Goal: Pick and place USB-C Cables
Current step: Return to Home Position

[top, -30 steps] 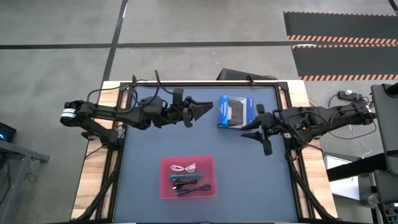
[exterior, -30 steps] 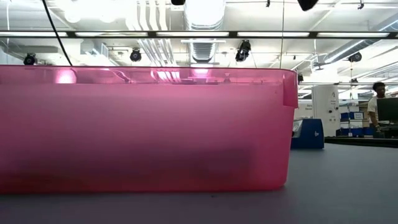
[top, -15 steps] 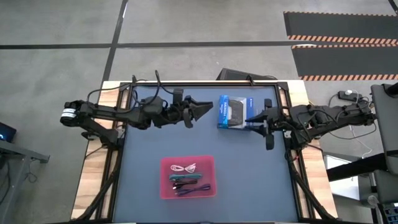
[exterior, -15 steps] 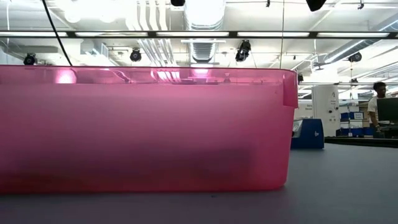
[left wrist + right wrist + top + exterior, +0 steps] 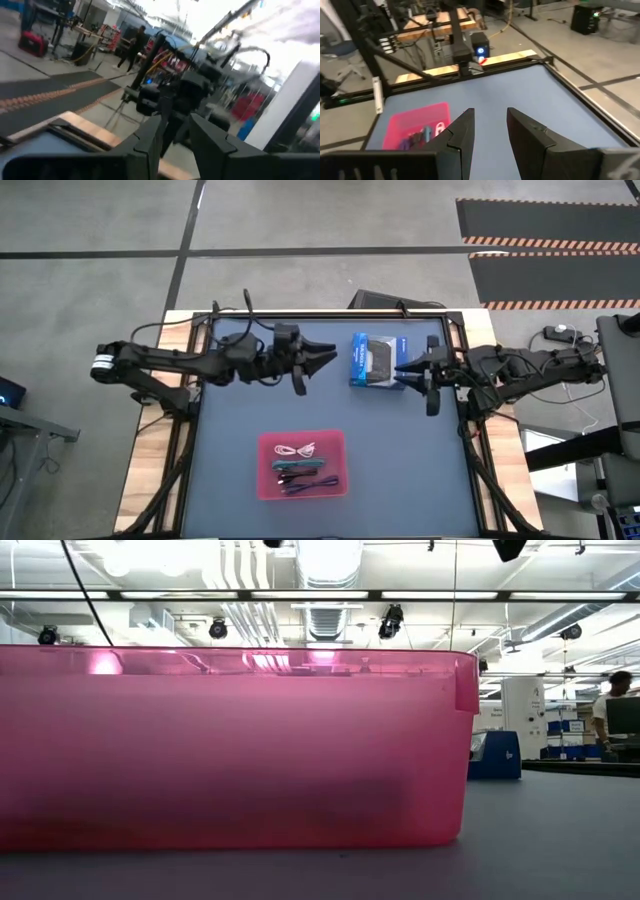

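Pink translucent plastic tray (image 5: 264, 480) holds all four USB-C cables: the white cable (image 5: 295, 449) coiled at the side closest to the grippers, the teal cable (image 5: 300, 466) and the black cable (image 5: 302, 473) side by side in the middle, and the purple cable (image 5: 306, 484) at the side farthest from them. None of them hangs over the rim. The tray sits on the dark blue-grey bench (image 5: 230, 435), well apart from both grippers and in front of the left one, out toward the front edge. In the right wrist view the tray (image 5: 395, 125) shows ahead of the fingers with the cords lying inside.

The left gripper (image 5: 324, 356) hovers over the back part of the bench, pointing toward the right arm, its fingers (image 5: 150, 145) parted by a narrow gap with nothing between them. The right gripper (image 5: 408, 369) faces it from the other side, its fingers (image 5: 461, 135) likewise parted and empty. Between the two grippers, just beside the right one, lies a blue-and-black rectangular box (image 5: 372, 360); the right gripper's tips show over its edge from above, and they are well clear of it.

At bench height the tray's wall (image 5: 230, 760) fills most of the view, and a person (image 5: 606, 712) shows far back in the room.
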Tool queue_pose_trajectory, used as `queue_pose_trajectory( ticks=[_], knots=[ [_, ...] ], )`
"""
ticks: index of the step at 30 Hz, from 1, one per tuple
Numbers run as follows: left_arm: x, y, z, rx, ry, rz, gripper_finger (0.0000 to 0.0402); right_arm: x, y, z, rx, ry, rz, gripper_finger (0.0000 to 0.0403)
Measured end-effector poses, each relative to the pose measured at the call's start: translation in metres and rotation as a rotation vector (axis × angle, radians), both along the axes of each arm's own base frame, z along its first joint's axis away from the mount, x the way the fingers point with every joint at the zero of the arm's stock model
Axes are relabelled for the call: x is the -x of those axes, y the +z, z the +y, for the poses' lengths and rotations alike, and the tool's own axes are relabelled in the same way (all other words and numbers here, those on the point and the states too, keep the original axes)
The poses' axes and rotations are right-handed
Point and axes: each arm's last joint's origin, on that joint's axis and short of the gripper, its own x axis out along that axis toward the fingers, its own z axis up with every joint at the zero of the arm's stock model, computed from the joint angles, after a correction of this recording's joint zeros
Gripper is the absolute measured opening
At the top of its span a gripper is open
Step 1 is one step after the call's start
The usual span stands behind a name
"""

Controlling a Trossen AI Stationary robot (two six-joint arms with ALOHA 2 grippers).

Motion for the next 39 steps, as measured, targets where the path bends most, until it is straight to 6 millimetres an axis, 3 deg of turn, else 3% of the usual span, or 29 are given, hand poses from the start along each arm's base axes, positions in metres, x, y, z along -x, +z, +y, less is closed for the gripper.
queue_pose_trajectory(
  ticks=[9, 11, 16, 25, 32, 39],
  knots=[
    [0.047, 0.016, 0.001, -0.151, 0.012, 0.174, 0.0083, 0.008, -0.013, -0.013, 0.002, -0.071, -0.014, 0.0105],
    [0.057, 0.018, 0.002, -0.153, 0.010, 0.202, 0.0083, 0.015, -0.014, -0.015, -0.003, -0.081, -0.065, 0.0105],
    [0.070, 0.018, 0.002, -0.156, 0.006, 0.259, 0.0083, 0.057, -0.009, -0.021, -0.022, -0.100, -0.239, 0.0105],
    [0.094, -0.001, 0.002, -0.164, -0.017, 0.531, 0.0083, 0.076, -0.004, -0.022, -0.111, -0.105, -0.336, 0.0105],
    [0.106, 0.004, 0.002, -0.219, -0.031, 0.527, 0.0083, 0.080, -0.003, -0.022, 0.108, -0.080, -0.347, 0.0105],
    [0.116, 0.001, 0.002, -0.239, -0.035, 0.524, 0.0083, 0.092, -0.002, -0.019, 0.247, 0.081, -0.420, 0.0105]
  ],
)
